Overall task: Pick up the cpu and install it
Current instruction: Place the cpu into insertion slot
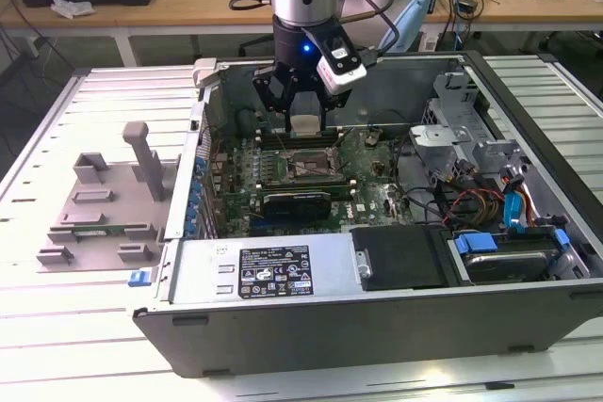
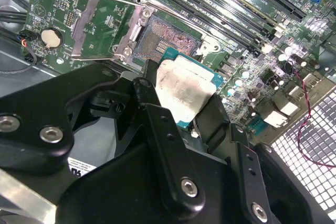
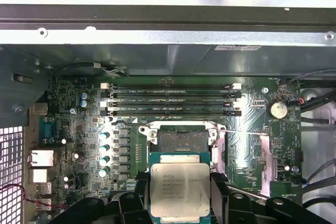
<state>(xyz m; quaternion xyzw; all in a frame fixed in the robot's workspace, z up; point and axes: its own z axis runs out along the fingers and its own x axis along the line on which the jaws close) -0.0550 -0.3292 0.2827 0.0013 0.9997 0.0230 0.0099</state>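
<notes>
Cpu (image 3: 180,189) clamped in pincer (image 1: 306,112), hovering over open socket (image 3: 182,141).

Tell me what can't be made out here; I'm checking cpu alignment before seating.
cpu underside: faces away in both wrist views.
One cpu edge: cut off by the picture edge, first wrist view.
Part of the socket: hidden behind the cpu, first wrist view.
cpu sides: covered where the claw grips them.

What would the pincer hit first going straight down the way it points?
Probably the open CPU socket on the motherboard, with the held cpu touching first. The pincer points down into the case above it; depth is unclear, so it could land on the socket's bracket instead.
</notes>
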